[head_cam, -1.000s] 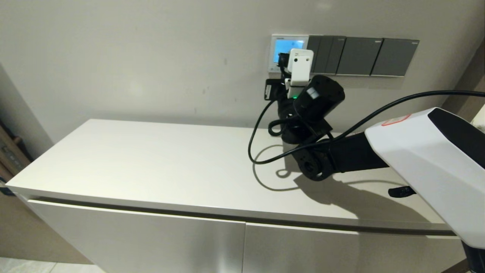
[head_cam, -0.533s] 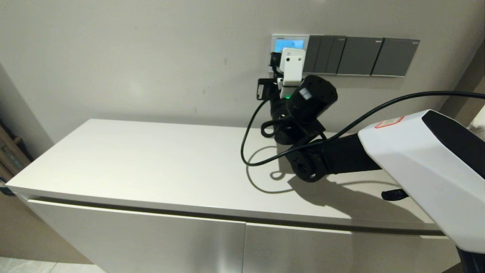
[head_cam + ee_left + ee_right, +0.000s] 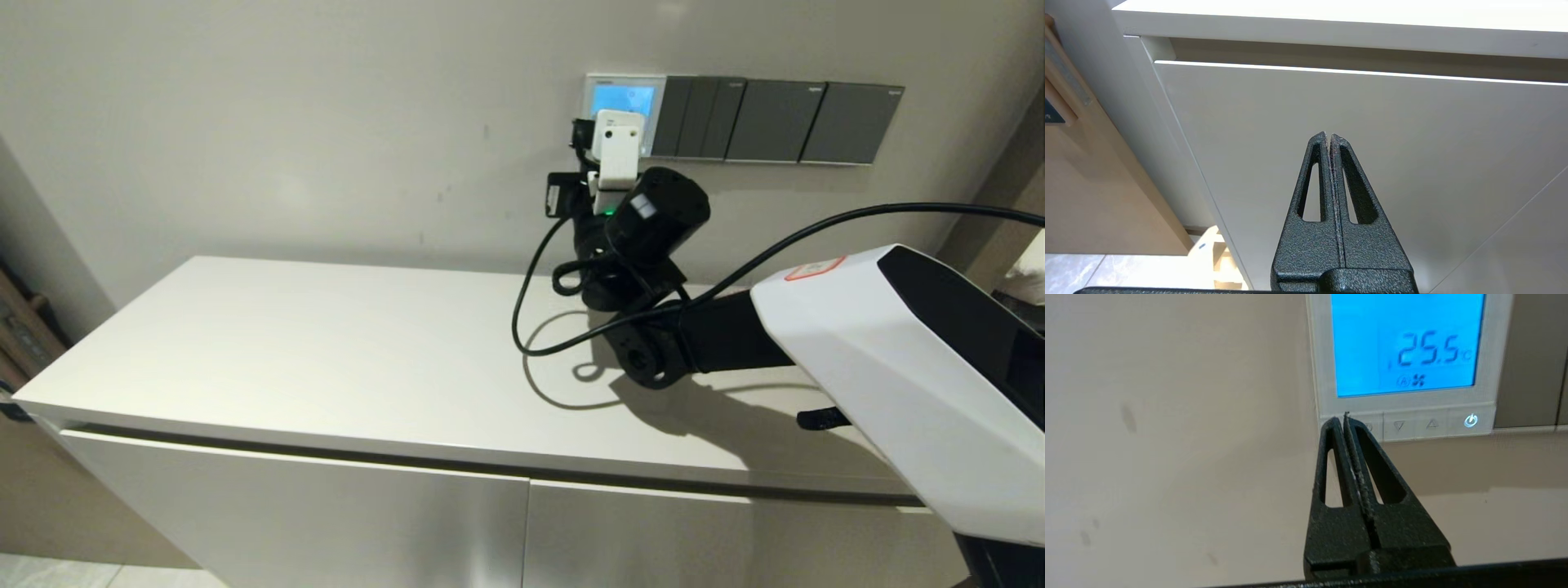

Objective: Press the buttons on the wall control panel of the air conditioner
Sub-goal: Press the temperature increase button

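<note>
The white wall control panel [image 3: 598,84] has a blue-lit screen; in the right wrist view [image 3: 1485,392] it reads 25.5. A row of small white buttons [image 3: 1414,425] runs along its bottom edge, with a lit power button [image 3: 1470,421] at one end. My right gripper [image 3: 1344,421] is shut and empty, with its tips at the button row's other end, over the end button. I cannot tell if they touch it. In the head view its fingers are hidden behind the wrist camera. My left gripper [image 3: 1328,138] is shut and empty, parked low before the cabinet front.
Dark grey switch plates [image 3: 775,120] sit on the wall right of the panel. A white cabinet top [image 3: 326,351] lies under the right arm, whose black cable [image 3: 531,310] loops over it. The cabinet's drawer front [image 3: 1412,134] fills the left wrist view.
My right arm has moved left along the wall, so the gripper now sits at the panel's lower left and more of the blue screen shows. The left arm has not moved.
</note>
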You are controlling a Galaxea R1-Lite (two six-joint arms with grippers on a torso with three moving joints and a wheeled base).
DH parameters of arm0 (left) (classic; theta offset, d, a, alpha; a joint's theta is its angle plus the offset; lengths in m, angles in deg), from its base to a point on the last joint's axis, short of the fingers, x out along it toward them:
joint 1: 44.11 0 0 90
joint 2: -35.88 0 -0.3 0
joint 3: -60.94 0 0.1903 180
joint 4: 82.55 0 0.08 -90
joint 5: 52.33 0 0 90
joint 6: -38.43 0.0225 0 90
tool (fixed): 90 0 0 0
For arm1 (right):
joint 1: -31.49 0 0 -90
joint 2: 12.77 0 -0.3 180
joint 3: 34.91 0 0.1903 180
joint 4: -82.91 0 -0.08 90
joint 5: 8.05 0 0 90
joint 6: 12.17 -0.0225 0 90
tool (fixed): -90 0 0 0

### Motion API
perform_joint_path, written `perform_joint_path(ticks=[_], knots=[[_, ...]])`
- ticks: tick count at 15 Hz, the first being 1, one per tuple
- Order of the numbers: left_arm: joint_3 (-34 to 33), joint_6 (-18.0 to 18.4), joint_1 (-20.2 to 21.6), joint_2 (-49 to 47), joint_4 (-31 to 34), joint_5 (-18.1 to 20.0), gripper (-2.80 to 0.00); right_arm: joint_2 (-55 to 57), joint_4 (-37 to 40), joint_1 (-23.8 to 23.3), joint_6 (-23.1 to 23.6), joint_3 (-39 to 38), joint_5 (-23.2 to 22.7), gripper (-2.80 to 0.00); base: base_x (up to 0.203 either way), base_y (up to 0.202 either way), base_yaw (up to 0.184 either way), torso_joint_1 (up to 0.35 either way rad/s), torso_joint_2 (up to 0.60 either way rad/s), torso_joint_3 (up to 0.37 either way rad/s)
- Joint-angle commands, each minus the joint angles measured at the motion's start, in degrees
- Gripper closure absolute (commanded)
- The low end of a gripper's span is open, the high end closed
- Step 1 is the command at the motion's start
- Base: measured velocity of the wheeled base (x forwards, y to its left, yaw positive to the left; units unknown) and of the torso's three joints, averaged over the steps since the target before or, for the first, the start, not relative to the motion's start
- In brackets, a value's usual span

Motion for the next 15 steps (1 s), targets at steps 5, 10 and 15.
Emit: perform_joint_path(ticks=[5,10,15], knots=[[0.0,0.0,0.0,0.0,-0.1,0.0,0.0,1.3,-0.6,0.2,0.1,2.3,0.3,0.0,0.0,0.0,0.0,0.0,0.0,0.0],[0.0,0.0,0.0,-0.1,0.0,0.0,0.0,2.3,-0.5,0.3,0.1,3.8,0.5,0.0,0.0,0.0,0.0,0.0,0.0,0.0],[0.0,0.0,0.0,0.0,0.0,0.0,0.0,2.7,-0.4,0.3,0.2,4.4,0.4,0.0,0.0,0.0,0.0,0.0,0.0,0.0]])
